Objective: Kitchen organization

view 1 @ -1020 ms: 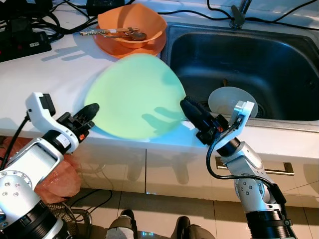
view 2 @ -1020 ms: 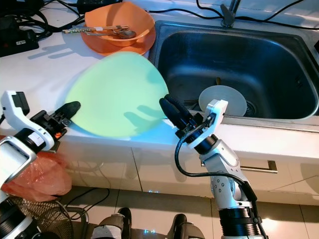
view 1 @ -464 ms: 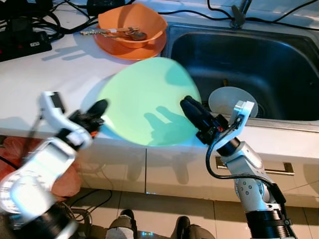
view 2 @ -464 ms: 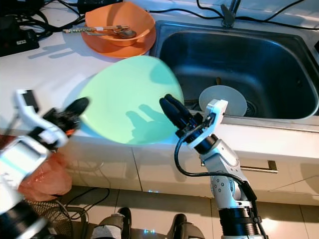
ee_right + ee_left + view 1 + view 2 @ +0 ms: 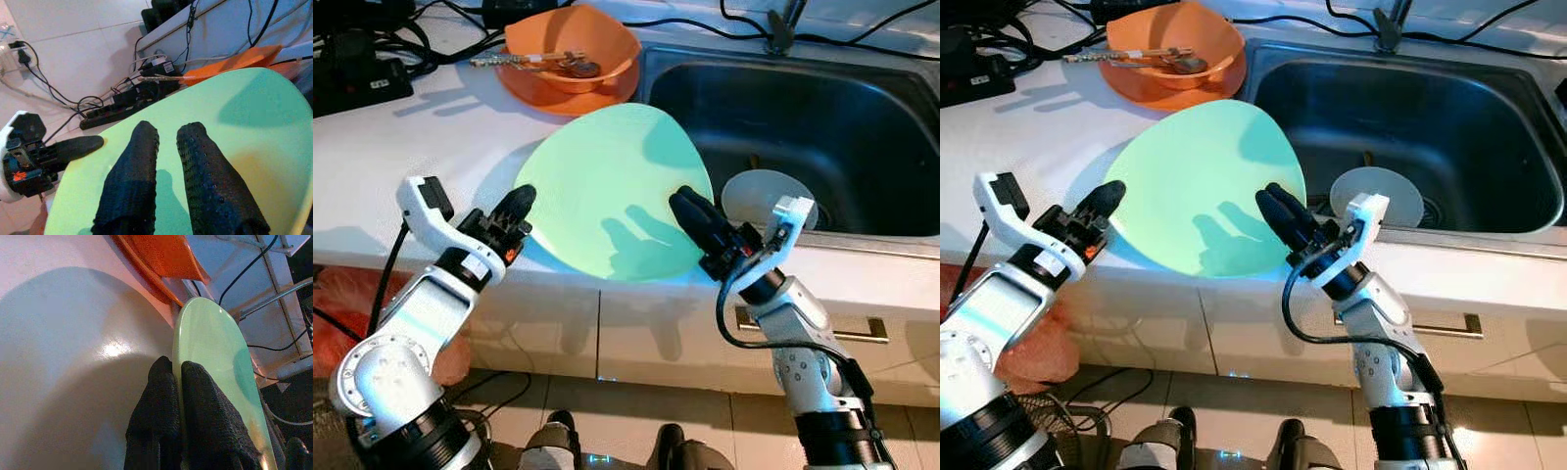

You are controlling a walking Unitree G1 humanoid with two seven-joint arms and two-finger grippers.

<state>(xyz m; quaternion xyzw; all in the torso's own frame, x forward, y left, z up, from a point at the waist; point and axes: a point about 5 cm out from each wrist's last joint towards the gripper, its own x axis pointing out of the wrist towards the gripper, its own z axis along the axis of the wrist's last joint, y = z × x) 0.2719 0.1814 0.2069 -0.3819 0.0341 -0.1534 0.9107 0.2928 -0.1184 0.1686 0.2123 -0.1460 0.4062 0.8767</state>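
A pale green plate [image 5: 607, 186] hangs tilted just over the white counter [image 5: 401, 157], beside the sink. My left gripper [image 5: 519, 204] is shut on its left rim; in the left wrist view the rim [image 5: 205, 333] runs between the two black fingers [image 5: 159, 401]. My right gripper [image 5: 685, 206] is at the plate's right edge, its fingers [image 5: 134, 161] lying close together over the plate's upper face [image 5: 239, 122], casting a shadow on it and not pinching the rim.
An orange bowl [image 5: 573, 44] with cutlery sits on an orange plate at the counter's back. The steel sink [image 5: 862, 127] at right holds a small white dish [image 5: 754, 194]; a faucet [image 5: 781, 29] stands behind. A power strip [image 5: 357, 83] and cables lie far left.
The green plate has shifted right, toward the sink, with my left gripper following it inward. The right gripper has barely moved.
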